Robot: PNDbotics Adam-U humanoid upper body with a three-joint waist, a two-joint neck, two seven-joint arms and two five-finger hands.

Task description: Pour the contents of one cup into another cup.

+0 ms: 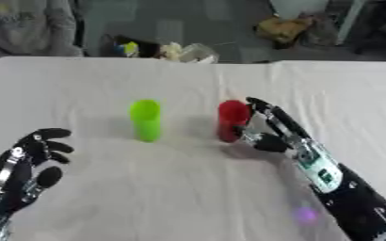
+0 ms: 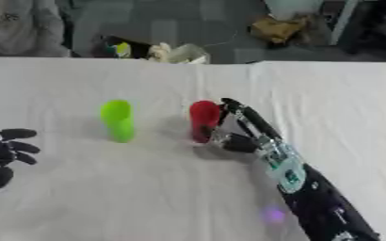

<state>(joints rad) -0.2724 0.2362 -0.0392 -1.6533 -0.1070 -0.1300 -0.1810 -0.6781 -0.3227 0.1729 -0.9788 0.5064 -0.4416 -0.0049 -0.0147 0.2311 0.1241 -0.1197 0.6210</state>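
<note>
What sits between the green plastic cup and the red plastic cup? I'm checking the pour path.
Only bare white tablecloth between green cup and red cup, left eye view.

We see a white cloth (image 1: 188, 197) covering the table, with a crease running down it right of centre. Beyond the cloth's far edge we find a small clutter (image 1: 159, 49) of yellow, pale and clear things on the grey floor. Farther right of that clutter we make out a tan heap (image 1: 283, 28).
</note>
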